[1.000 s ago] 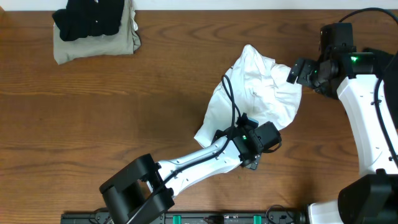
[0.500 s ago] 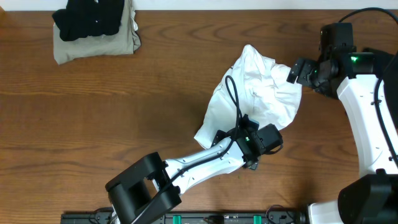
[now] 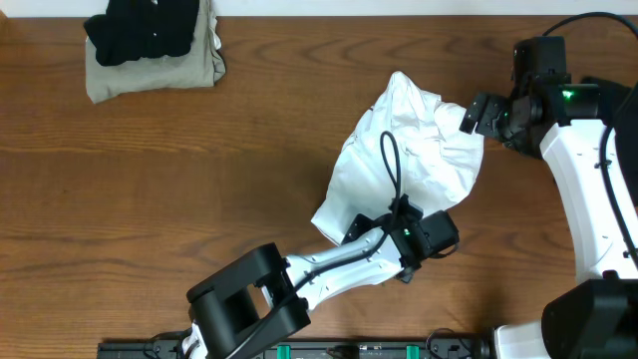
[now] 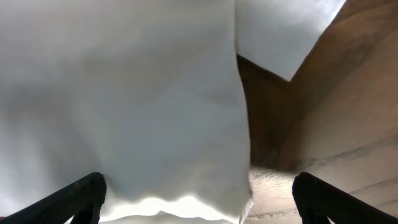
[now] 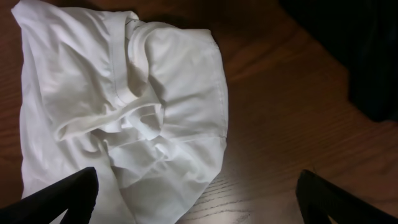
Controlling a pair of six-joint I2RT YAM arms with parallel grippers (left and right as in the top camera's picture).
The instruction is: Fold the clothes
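One white shirt (image 3: 414, 150) lies crumpled and wrinkled right of centre on the wooden table (image 3: 199, 199), its collar showing. At upper left, one black garment (image 3: 140, 30) sits on one folded khaki garment (image 3: 150, 80). Of two grippers, the left gripper (image 4: 198, 199) and right gripper (image 5: 199, 196) both stand wide apart, clamping nothing.

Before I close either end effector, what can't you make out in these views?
Left wrist: the white shirt fills much of the frame at the left end effector; which part it is, I cannot tell.
Overhead: that end effector's tips hide under its own wrist, so contact is unclear.
Overhead: the black garment on the khaki garment is cut by the top edge.
Right wrist: dark shape, top right, unidentifiable.
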